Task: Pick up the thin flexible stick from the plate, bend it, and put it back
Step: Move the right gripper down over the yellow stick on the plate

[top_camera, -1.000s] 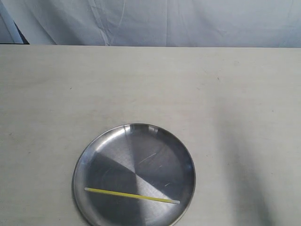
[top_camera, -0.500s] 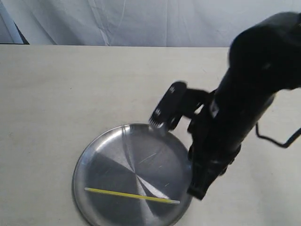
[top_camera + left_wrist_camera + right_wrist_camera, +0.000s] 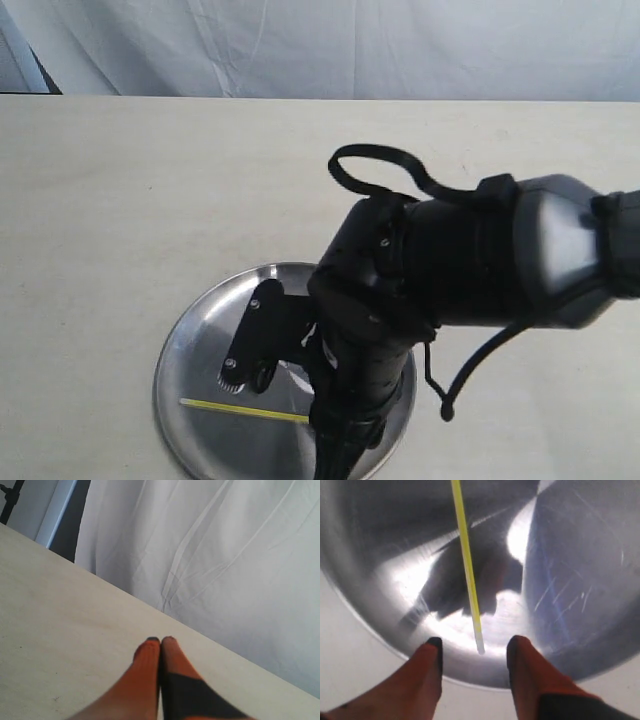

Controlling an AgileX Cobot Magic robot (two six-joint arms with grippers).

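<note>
The plate (image 3: 200, 335) lies near the table's front edge, and its steel surface (image 3: 580, 555) fills the right wrist view. The thin flexible stick (image 3: 240, 410) lies flat across the plate; its right part is hidden under my right arm (image 3: 450, 270) in the exterior view. Seen from the right wrist, the stick (image 3: 465, 555) runs away from my right gripper (image 3: 476, 641), and its pale end (image 3: 479, 647) lies between the open fingertips near the rim, apparently untouched. My left gripper (image 3: 160, 640) is shut and empty over bare table, out of the exterior view.
The pale table (image 3: 120, 200) stretches all round the plate, and a white cloth backdrop (image 3: 400, 45) hangs behind its far edge. A loose black cable (image 3: 375, 155) loops above the right arm. A dark edge (image 3: 20, 60) shows at the back left.
My right arm, absent one second ago, has swung in from the right and come down over the plate, covering the stick's right end. Plate and stick have not moved.
</note>
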